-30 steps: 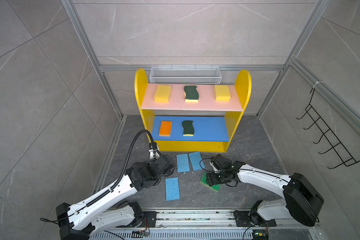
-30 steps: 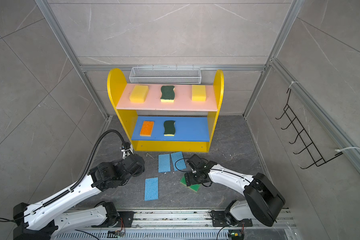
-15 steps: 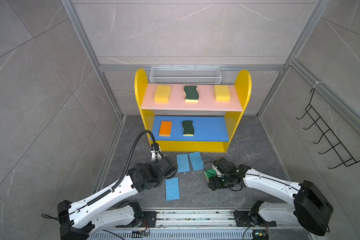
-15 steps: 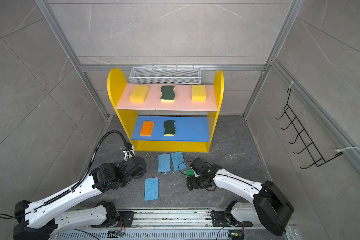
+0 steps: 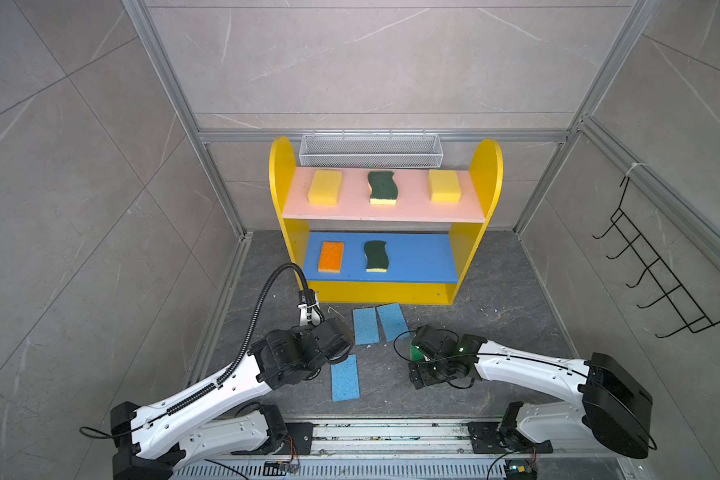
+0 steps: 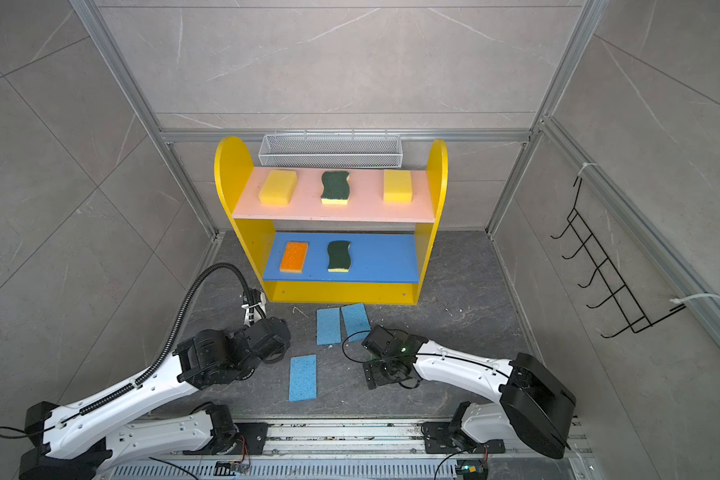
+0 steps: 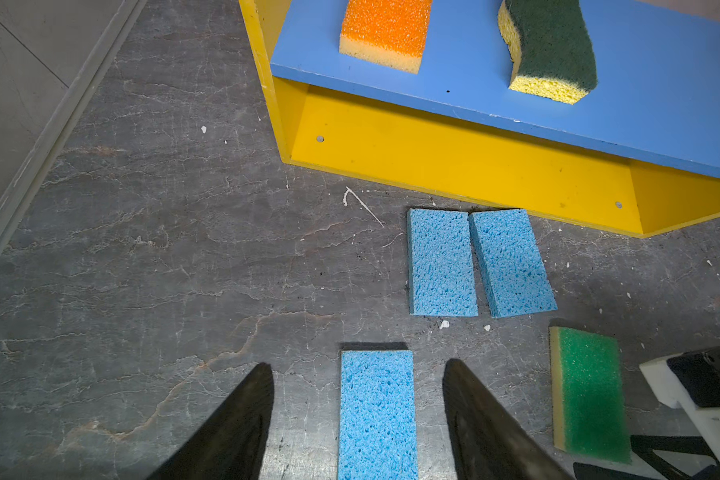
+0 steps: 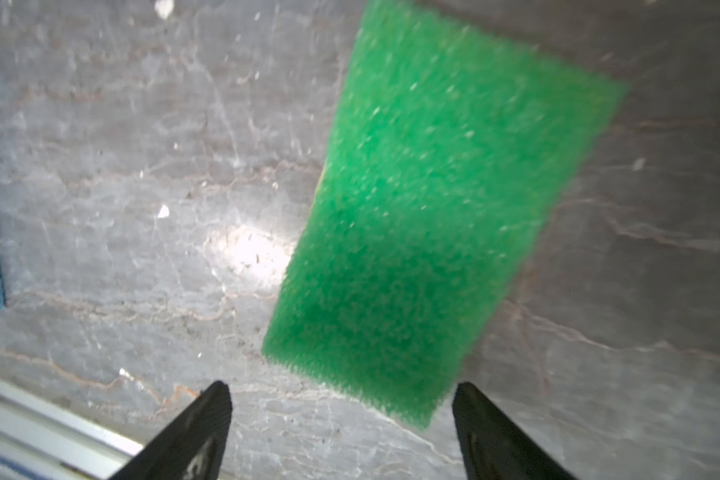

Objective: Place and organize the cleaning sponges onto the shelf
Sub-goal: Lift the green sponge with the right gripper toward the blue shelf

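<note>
The yellow shelf (image 5: 281, 178) stands at the back. Its pink upper board (image 5: 408, 208) carries two yellow sponges (image 5: 325, 187) (image 5: 444, 185) and a dark-green scourer (image 5: 382, 187). The blue lower board (image 5: 416, 257) holds an orange-topped sponge (image 5: 331, 257) and a second scourer (image 5: 376, 256). On the floor lie three light-blue sponges (image 5: 345, 378) (image 5: 366, 326) (image 5: 393, 322). My left gripper (image 7: 356, 368) is open above the nearest blue sponge (image 7: 377, 415), straddling its end. My right gripper (image 8: 341, 386) is open; the green-topped sponge (image 8: 433, 216) lies flat just beyond its fingertips, untouched.
A white wire mesh basket (image 5: 368, 149) hangs behind the shelf. A black wire hook rack (image 5: 657, 282) is on the right wall. An aluminium rail (image 5: 391, 432) runs along the front edge. The right half of the blue board is bare.
The right gripper has drawn back toward the front, uncovering the far part of the green-topped sponge. The left gripper has stayed still, over the lone blue sponge.
</note>
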`<state>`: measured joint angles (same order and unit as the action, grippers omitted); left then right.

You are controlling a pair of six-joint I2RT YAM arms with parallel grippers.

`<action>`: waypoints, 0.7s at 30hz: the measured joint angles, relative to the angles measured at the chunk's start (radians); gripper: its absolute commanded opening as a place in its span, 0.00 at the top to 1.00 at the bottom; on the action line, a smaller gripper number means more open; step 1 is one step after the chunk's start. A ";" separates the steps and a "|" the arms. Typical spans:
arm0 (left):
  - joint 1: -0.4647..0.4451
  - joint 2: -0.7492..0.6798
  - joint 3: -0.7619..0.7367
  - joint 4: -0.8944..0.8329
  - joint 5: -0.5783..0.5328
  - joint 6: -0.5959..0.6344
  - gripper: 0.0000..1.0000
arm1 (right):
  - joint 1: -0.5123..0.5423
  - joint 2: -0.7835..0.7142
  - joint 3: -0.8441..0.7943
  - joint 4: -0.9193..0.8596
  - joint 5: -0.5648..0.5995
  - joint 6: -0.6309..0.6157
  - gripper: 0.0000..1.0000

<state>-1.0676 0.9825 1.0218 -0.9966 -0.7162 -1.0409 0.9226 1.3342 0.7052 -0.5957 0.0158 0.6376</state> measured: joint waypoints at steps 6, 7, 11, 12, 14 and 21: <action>-0.001 0.000 0.000 -0.006 -0.013 -0.005 0.32 | 0.000 0.003 0.000 -0.031 0.060 0.049 0.11; -0.001 0.000 0.000 -0.006 -0.013 -0.005 0.32 | 0.000 0.006 0.000 -0.031 0.063 0.056 0.11; -0.002 0.000 0.000 -0.010 -0.016 -0.005 0.32 | 0.010 0.033 0.014 -0.027 0.064 0.075 0.11; -0.002 0.000 0.000 -0.013 -0.016 -0.005 0.32 | 0.014 0.038 0.018 -0.023 0.064 0.078 0.11; -0.002 0.000 0.000 -0.019 -0.016 -0.005 0.32 | 0.027 0.051 0.034 -0.014 0.064 0.085 0.10; -0.004 0.000 0.000 -0.028 -0.018 -0.005 0.31 | 0.053 0.098 0.047 0.021 0.063 0.117 0.09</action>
<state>-1.0718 0.9829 1.0218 -1.0248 -0.7341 -1.0458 0.9752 1.4322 0.7525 -0.5743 0.0792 0.7544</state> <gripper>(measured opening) 0.690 0.905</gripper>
